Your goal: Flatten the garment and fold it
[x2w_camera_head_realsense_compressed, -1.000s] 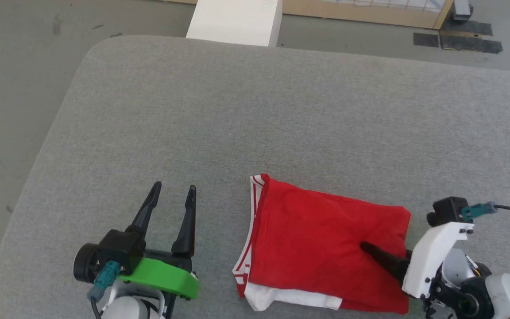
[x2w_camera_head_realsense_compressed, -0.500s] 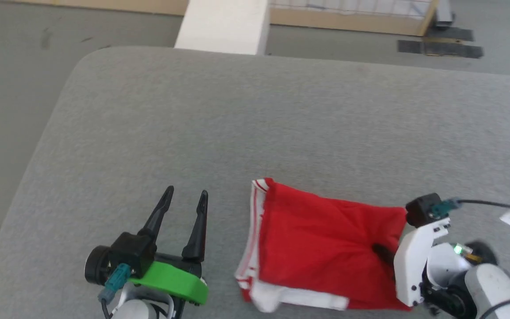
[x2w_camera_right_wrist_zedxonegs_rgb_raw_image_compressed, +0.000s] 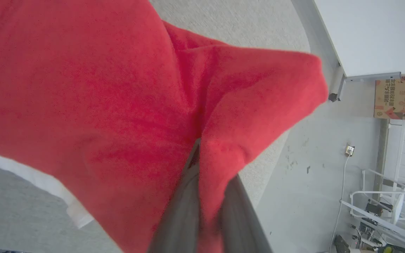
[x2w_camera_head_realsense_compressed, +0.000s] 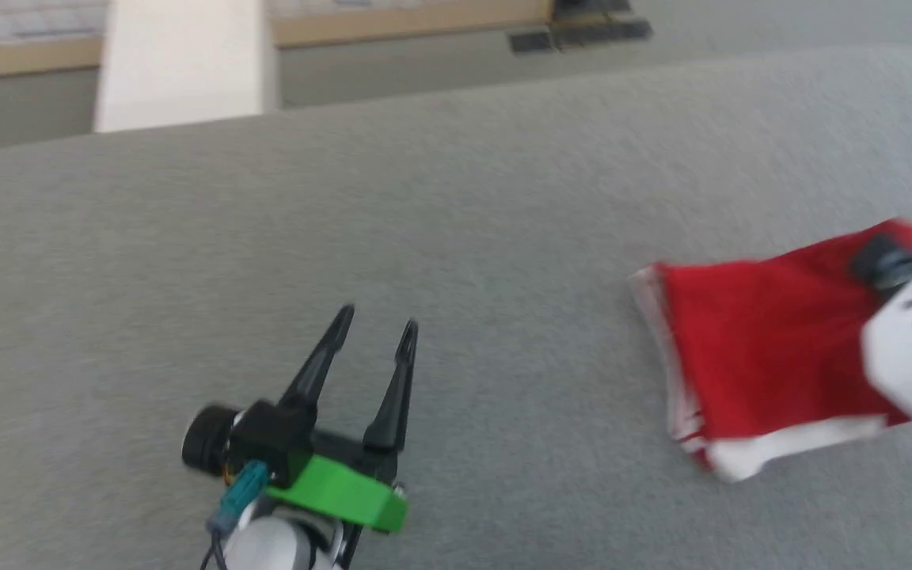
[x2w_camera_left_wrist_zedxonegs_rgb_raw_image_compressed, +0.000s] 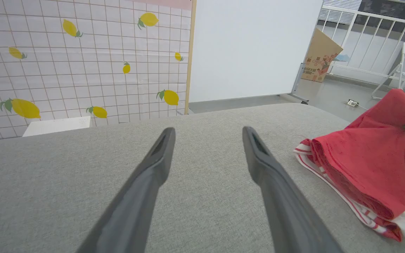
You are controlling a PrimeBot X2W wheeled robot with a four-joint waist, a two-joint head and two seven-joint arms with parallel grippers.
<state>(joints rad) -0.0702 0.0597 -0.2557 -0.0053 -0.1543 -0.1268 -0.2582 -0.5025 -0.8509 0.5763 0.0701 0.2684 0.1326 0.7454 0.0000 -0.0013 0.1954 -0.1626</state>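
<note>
Your right gripper (x2w_camera_right_wrist_zedxonegs_rgb_raw_image_compressed: 204, 158) is clamped tight on a pinch of the garment (x2w_camera_head_realsense_compressed: 765, 372). The red cloth is bunched between its two dark fingers and tents up around them. The garment is a folded red bundle lying on the grey padded surface (x2w_camera_head_realsense_compressed: 456, 198). A white sleeve edge shows along its near side, and the striped trim is on the side facing your other arm. Judging by the folds, the flattening looks done and the folding is well along. The grip at that end probably serves to drag or lift the bundle as one piece, so the layers could slip apart if you pull fast. In the head view, which is blurred, the right arm's white wrist sits over the end of the garment furthest from your left gripper. The fingers there are hidden in the cloth. Your left gripper (x2w_camera_head_realsense_compressed: 378, 317) has its jaws spread wide and holds nothing. It is well above bare grey surface with its fingers pointing away from you. The garment is off to its right, well apart.
</note>
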